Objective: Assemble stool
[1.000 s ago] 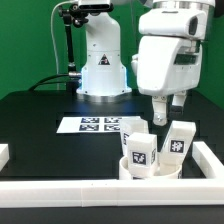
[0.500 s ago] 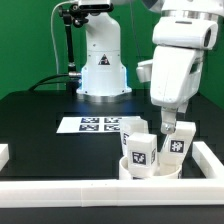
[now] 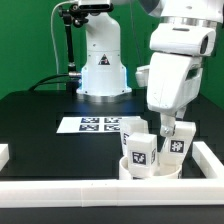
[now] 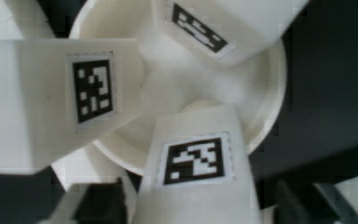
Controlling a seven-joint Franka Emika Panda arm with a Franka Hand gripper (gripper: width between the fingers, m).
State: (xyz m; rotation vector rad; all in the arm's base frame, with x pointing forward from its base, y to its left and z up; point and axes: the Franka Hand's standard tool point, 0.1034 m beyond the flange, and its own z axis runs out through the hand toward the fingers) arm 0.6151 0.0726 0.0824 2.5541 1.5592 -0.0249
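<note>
Exterior view: a white Franka arm descends from the top of the frame, its two-finger gripper (image 3: 167,128) lowered over a cluster of white plastic stool parts near the front rim of the black table (image 3: 40,125). The thick round white disc seat (image 3: 150,169) lies flat on the table, just inside the long white rim bar (image 3: 100,193) that runs along the front edge. Three short chunky white block legs stand on the seat, each bearing a black-and-white square marker tag: one at the front (image 3: 141,153), one toward the exterior view's right (image 3: 178,143), and one behind (image 3: 138,132), largely hidden. The gripper fingers reach down around the top of the right-hand leg; whether they press on it or stand clear cannot be told. The flat white marker board (image 3: 98,125) lies on the table behind the seat, before the arm's white base (image 3: 103,70).

Wrist view: the seat (image 4: 123,120) fills the frame, with three tagged legs (image 4: 194,160) close to the lens; the fingertips are not clearly distinguishable.
</note>
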